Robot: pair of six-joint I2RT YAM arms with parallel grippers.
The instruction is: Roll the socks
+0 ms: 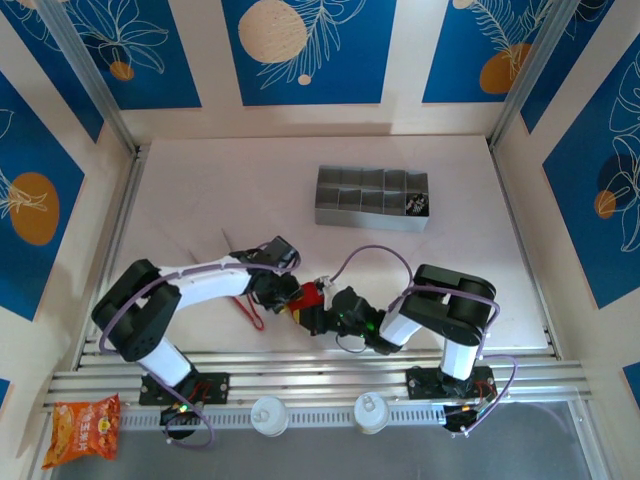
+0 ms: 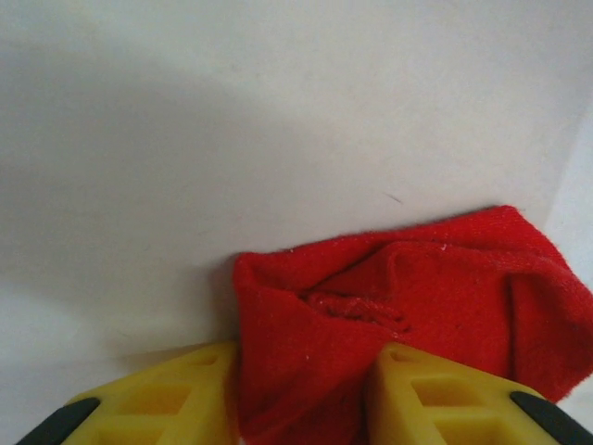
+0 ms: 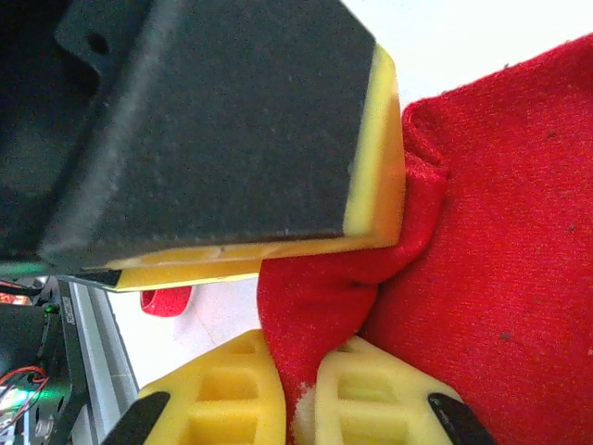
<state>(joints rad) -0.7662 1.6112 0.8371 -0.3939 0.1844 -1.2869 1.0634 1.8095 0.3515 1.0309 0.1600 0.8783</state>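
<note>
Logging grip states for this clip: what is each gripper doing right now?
Left gripper: closed on the red sock.
Right gripper: closed, pinching a fold of the red sock.

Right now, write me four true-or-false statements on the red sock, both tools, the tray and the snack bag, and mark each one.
1. The right tool pinches the red sock. True.
2. The grey tray touches the red sock. False: it stands apart, farther back, beyond both tools.
3. The left tool has sock fabric between its fingers. True.
4. The snack bag lies in the tray. False: it lies at the near-left corner.
</note>
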